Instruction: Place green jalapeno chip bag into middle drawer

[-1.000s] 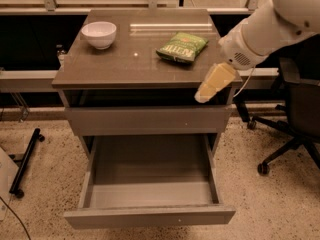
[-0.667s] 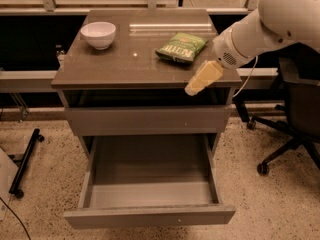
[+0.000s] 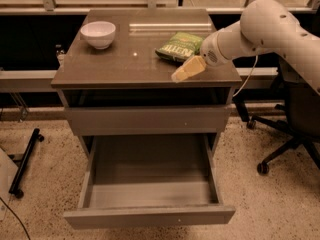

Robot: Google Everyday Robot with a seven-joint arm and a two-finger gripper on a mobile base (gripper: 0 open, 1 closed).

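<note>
The green jalapeno chip bag (image 3: 179, 46) lies flat on the cabinet top (image 3: 125, 64), toward its right rear. My gripper (image 3: 186, 69) hangs over the top's right front, just in front of the bag and slightly to its right, not touching it. The middle drawer (image 3: 150, 216) is pulled out below, deep and grey, with nothing inside; a small pale dot marks its front.
A white bowl (image 3: 98, 34) stands at the top's left rear. A shallower shut drawer front (image 3: 147, 120) sits above the open drawer. An office chair (image 3: 290, 134) stands to the right. A black stand leg (image 3: 25, 161) lies on the floor at left.
My gripper has moved left and down, from past the cabinet's right front corner to over the top, close in front of the chip bag. The bag and bowl have not moved.
</note>
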